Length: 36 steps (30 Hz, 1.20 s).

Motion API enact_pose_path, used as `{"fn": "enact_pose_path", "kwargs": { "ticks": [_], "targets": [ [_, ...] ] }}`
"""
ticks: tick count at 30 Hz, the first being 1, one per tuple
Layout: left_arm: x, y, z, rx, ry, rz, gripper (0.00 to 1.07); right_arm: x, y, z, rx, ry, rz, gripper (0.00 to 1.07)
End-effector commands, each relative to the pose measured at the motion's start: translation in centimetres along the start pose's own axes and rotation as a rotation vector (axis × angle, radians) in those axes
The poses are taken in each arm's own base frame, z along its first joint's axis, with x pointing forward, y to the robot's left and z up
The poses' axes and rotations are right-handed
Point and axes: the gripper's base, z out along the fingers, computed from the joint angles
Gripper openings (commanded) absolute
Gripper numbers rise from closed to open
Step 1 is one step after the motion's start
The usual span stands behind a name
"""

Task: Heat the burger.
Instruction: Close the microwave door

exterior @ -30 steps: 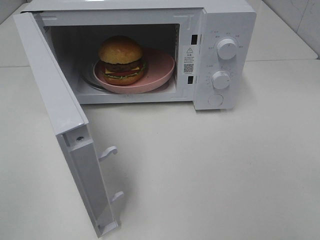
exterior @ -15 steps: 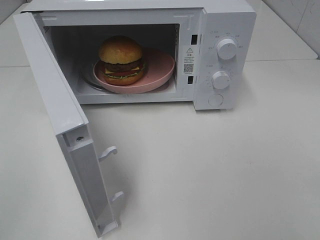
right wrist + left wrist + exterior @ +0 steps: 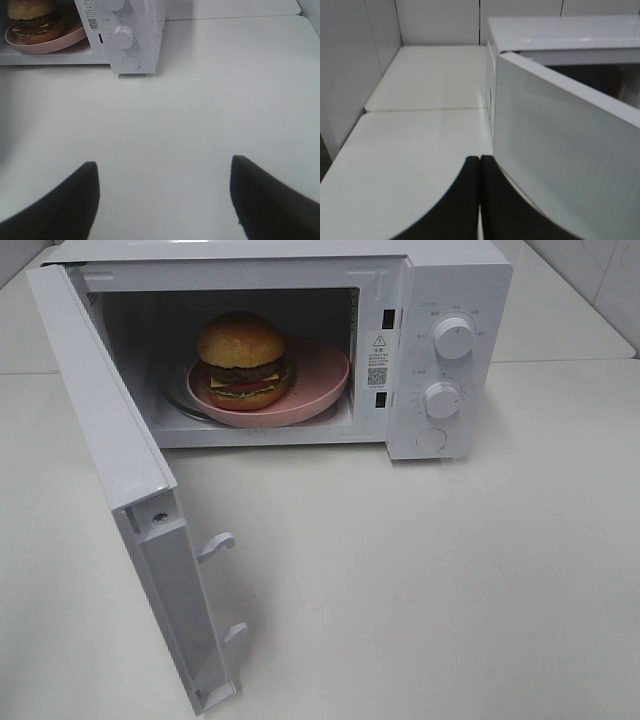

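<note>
Inside microwave (image 3: 440, 300), judged burger (image 3: 242, 358) soft, light, best moved by rim of pink plate (image 3: 325, 375); noted left gripper (image 3: 479, 161) pressed together, right gripper (image 3: 163, 162) spread.

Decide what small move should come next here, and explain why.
Probably the left gripper, shut and close by the outer face of the microwave door, should start pushing that door closed. The burger already rests on the pink plate inside the microwave, the door stands wide open, and heating cannot begin until it shuts. The right gripper hangs open over the table, holding nothing.
</note>
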Motion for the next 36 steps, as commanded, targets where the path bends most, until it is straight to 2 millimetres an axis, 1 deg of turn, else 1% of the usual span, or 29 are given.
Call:
{"fn": "enact_pose_path", "kwargs": {
  "ticks": [1, 2, 3, 4, 5, 6, 7, 8, 9, 10, 11, 12, 14, 15, 16, 17, 18, 19, 20, 22, 25, 26, 27, 28, 30, 33, 34, 35, 36],
  "targets": [
    [0.0, 0.3, 2.2, -0.009, -0.082, -0.022, 0.00, 0.1, 0.0, -0.3, -0.002, -0.028, -0.001, 0.71],
    [0.1, 0.4, 2.8, -0.013, -0.084, -0.027, 0.00, 0.1, 0.0, -0.3, -0.002, -0.028, -0.001, 0.71],
    [0.1, 0.4, 2.8, -0.013, -0.084, -0.027, 0.00, 0.1, 0.0, -0.3, -0.002, -0.028, -0.001, 0.71],
    [0.1, 0.6, 4.1, -0.023, -0.077, -0.033, 0.00, 0.1, 0.0, -0.3, -0.002, -0.028, -0.001, 0.71],
    [0.1, 0.6, 4.7, -0.026, -0.066, -0.037, 0.00, 0.1, 0.0, -0.3, -0.002, -0.028, -0.001, 0.71],
    [0.1, 0.6, 4.7, -0.026, -0.066, -0.037, 0.00, 0.1, 0.0, -0.3, -0.002, -0.028, -0.001, 0.71],
    [0.1, 0.8, 6.0, -0.027, -0.021, -0.054, 0.00, 0.1, 0.0, -0.3, -0.002, -0.028, -0.001, 0.71],
    [0.2, 0.8, 6.6, -0.026, 0.004, -0.064, 0.00, 0.1, 0.0, -0.3, -0.002, -0.028, -0.001, 0.71],
    [0.2, 0.8, 6.6, -0.026, 0.004, -0.064, 0.00, 0.1, 0.0, -0.3, -0.002, -0.028, -0.001, 0.71],
    [0.4, 0.9, 8.1, -0.021, 0.072, -0.103, 0.00, 0.1, 0.0, -0.3, -0.002, -0.028, -0.001, 0.71],
    [0.6, 0.9, 8.9, -0.018, 0.106, -0.120, 0.00, 0.1, 0.0, -0.3, -0.002, -0.028, -0.001, 0.71],
    [0.6, 0.9, 8.9, -0.018, 0.106, -0.120, 0.00, 0.1, 0.0, -0.3, -0.002, -0.028, -0.001, 0.71],
    [1.3, 0.9, 11.7, 0.002, 0.210, -0.144, 0.00, 0.1, 0.0, -0.3, -0.002, -0.028, -0.001, 0.71],
    [1.3, 0.9, 11.7, 0.002, 0.210, -0.144, 0.00, 0.1, 0.0, -0.3, -0.002, -0.028, -0.001, 0.71],
    [1.5, 0.8, 12.4, 0.012, 0.233, -0.141, 0.00, 0.1, 0.0, -0.3, -0.002, -0.028, -0.001, 0.71],
    [1.5, 0.8, 12.4, 0.012, 0.233, -0.141, 0.00, 0.1, 0.0, -0.3, -0.002, -0.028, -0.001, 0.71],
    [2.0, 0.5, 13.7, 0.040, 0.284, -0.121, 0.00, 0.1, 0.0, -0.3, -0.002, -0.028, -0.001, 0.71],
    [2.3, 0.3, 14.3, 0.058, 0.304, -0.110, 0.00, 0.1, 0.0, -0.3, -0.002, -0.028, -0.001, 0.71],
    [2.3, 0.3, 14.3, 0.058, 0.304, -0.110, 0.00, 0.1, 0.0, -0.3, -0.002, -0.028, -0.001, 0.71],
    [3.3, -0.6, 16.3, 0.104, 0.356, -0.076, 0.00, 0.1, 0.0, -0.3, -0.002, -0.028, -0.001, 0.71],
    [3.6, -0.9, 16.9, 0.112, 0.371, -0.070, 0.00, 0.1, 0.0, -0.3, -0.002, -0.028, -0.001, 0.71],
    [4.2, -1.5, 17.7, 0.128, 0.398, -0.054, 0.00, 0.1, 0.0, -0.3, -0.002, -0.028, -0.001, 0.71],
    [4.6, -1.8, 18.1, 0.134, 0.411, -0.049, 0.00, 0.1, 0.0, -0.3, -0.002, -0.028, -0.001, 0.71],
    [4.6, -1.8, 18.1, 0.134, 0.411, -0.049, 0.00, 0.1, 0.0, -0.3, -0.002, -0.028, -0.001, 0.71],
    [5.5, -3.2, 19.6, 0.168, 0.456, -0.010, 0.00, 0.1, 0.0, -0.3, -0.002, -0.028, -0.001, 0.71],
    [5.7, -3.7, 19.9, 0.185, 0.468, 0.001, 0.00, 0.1, 0.0, -0.3, -0.002, -0.028, -0.001, 0.71],
    [5.7, -4.8, 20.6, 0.217, 0.475, 0.024, 0.00, 0.1, 0.0, -0.3, -0.002, -0.028, -0.001, 0.71],
    [5.8, -5.2, 20.9, 0.227, 0.479, 0.033, 0.00, 0.1, 0.0, -0.3, -0.002, -0.028, -0.001, 0.71],
    [5.8, -5.2, 20.9, 0.227, 0.479, 0.033, 0.00, 0.1, 0.0, -0.3, -0.002, -0.028, -0.001, 0.71]
  ]
}}
